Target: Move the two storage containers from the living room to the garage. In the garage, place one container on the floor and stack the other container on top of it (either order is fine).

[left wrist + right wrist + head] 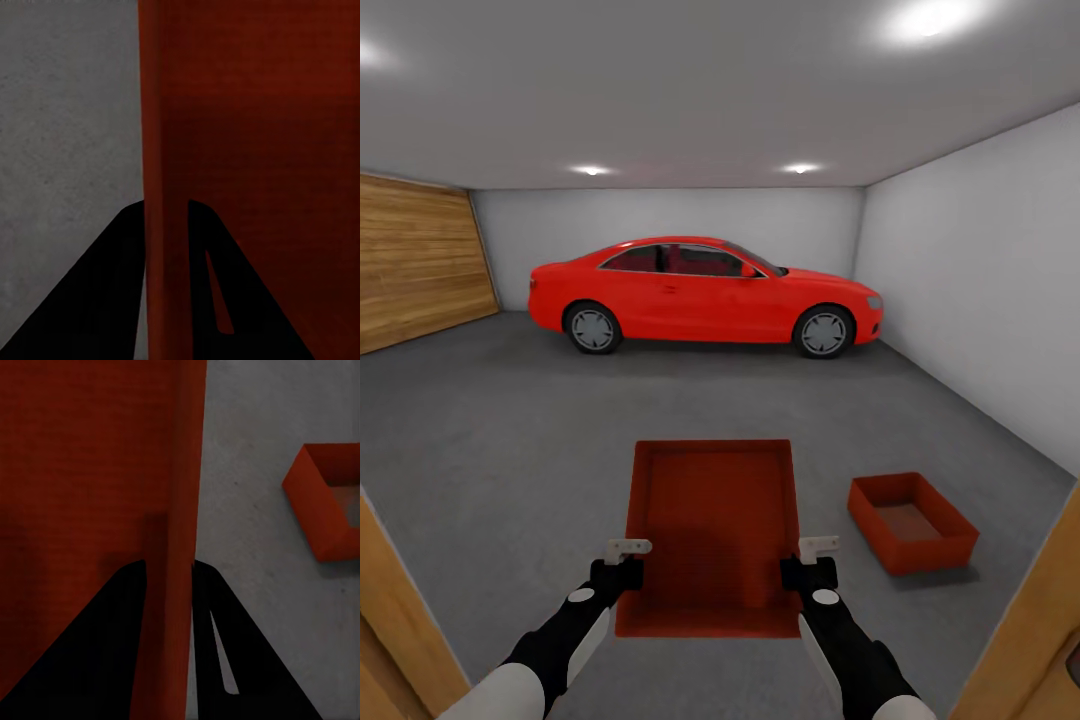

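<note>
Held storage container: orange-red, lidless, rectangular, low-walled, finely ribbed inside. It is carried above the grey concrete floor, open side up, between the two arms. Its long axis runs straight away from the robot toward the red car; the short ends face the robot and the car.

Left gripper: at the container's left long wall, near the end closest to the robot. In the left wrist view the left gripper has its dark fingers closed on that wall, one inside, one outside.

Right gripper: at the right long wall, level with the left one. In the right wrist view the right gripper clamps the wall in the same way, a finger on each face.

Second storage container: same kind, resting on the floor to the right of the held one and apart from it, upright and open. Its long axis is turned at an angle to the held container's. Its corner also appears in the right wrist view.

Surroundings: garage with white walls, red car parked broadside across the far end with its nose to the right, wooden panel door on the left wall, wooden door frame edges at both lower corners of the head view.
</note>
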Robot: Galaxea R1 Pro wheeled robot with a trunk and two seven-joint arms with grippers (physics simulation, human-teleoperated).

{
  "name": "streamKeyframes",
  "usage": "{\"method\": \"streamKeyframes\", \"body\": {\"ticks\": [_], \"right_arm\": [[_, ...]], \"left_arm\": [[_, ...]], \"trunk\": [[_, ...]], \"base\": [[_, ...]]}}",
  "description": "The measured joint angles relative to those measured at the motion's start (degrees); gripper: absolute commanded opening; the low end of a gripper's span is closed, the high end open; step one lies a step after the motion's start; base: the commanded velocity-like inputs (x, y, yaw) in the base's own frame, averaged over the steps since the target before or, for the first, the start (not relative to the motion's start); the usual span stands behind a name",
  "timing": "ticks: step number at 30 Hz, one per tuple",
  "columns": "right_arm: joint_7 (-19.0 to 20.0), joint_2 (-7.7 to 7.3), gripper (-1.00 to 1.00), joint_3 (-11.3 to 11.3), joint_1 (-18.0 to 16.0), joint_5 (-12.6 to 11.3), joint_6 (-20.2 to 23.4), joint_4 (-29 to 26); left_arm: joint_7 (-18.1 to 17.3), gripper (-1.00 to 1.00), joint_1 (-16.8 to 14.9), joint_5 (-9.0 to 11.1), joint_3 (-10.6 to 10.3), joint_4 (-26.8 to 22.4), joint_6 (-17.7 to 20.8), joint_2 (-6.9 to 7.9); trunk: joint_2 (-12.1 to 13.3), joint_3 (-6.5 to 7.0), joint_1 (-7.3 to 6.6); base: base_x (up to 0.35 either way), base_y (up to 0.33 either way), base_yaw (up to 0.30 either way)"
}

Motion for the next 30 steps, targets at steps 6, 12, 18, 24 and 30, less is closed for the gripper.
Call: {"method": "streamKeyframes", "body": {"ticks": [6,12,18,24,30], "right_arm": [[-0.06,0.03,-1.0,0.03,0.0,0.02,-0.02,-0.04],[-0.06,0.07,-1.0,-0.02,0.0,0.04,-0.01,0.04],[-0.07,0.08,-1.0,-0.02,0.0,0.03,-0.02,0.08],[-0.03,0.06,-1.0,-0.05,0.0,0.03,-0.01,0.07],[-0.05,0.05,-1.0,-0.01,0.0,0.0,-0.01,0.07]], "left_arm": [[0.02,-1.0,0.0,0.02,-0.02,-0.04,-0.02,0.0],[-0.01,-1.0,0.0,-0.04,0.02,-0.01,0.03,0.01],[0.02,-1.0,0.0,-0.05,-0.02,0.0,0.05,0.0],[0.01,-1.0,0.0,-0.05,-0.01,0.0,0.05,0.0],[0.02,-1.0,0.0,-0.05,-0.02,0.0,0.05,0.0]], "trunk": [[0.0,0.0,0.01],[-0.01,0.0,-0.01],[-0.01,0.0,-0.02],[-0.01,0.0,-0.02],[-0.01,0.0,-0.02]], "base": [[0.024,0.0,0.0],[0.157,0.0,0.0],[0.309,0.0,0.0],[0.332,0.0,0.0],[0.336,0.0,0.0]]}}
